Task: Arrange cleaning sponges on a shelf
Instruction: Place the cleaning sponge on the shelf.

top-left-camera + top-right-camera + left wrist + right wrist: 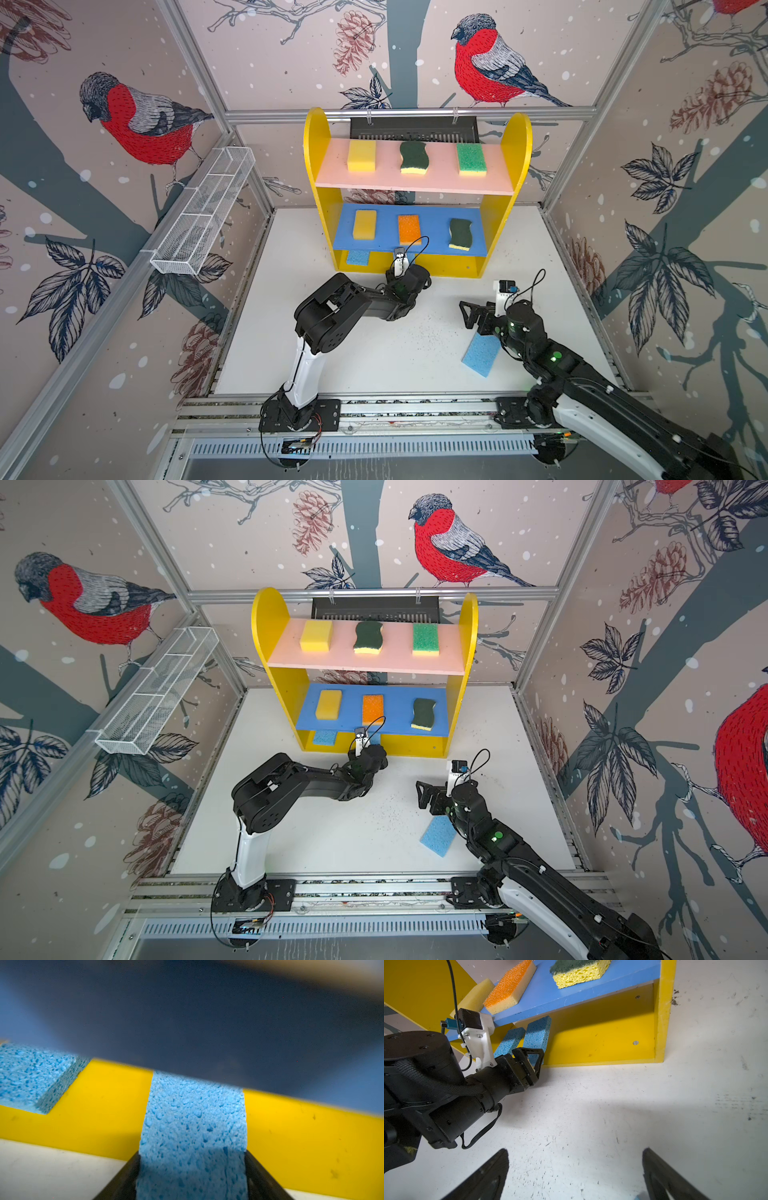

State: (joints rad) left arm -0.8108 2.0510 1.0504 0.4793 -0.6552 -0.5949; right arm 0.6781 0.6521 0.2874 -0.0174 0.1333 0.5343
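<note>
Left pincer [192,1157]: clamped on a light-blue sponge [193,1115], one black finger pressed against each long side.
Held sponge: a flat, pitted foam rectangle. It reaches over the front edge of the yellow bottom board [99,1093] of the shelf [517,141], beneath the blue board [434,224].
Right pincer [575,1153]: fingers spread wide apart and empty, hovering over the white desk [395,353].
Second blue sponge [27,1076]: lies flat on the bottom board beside the held one, with a gap between them.
Third blue sponge [480,353]: flat on the desk, partly covered by the right arm.
Pink board [415,183]: yellow block [361,156], wavy dark-green sponge [413,158], green-topped sponge [471,158].
Blue board: yellow foam block [365,224], orange-topped sponge [409,230], second wavy sponge [460,234].
Hard to see: in the left wrist view the blurred blue board hides the held sponge's far end. Whether the sponge rests on the bottom board cannot be told.
</note>
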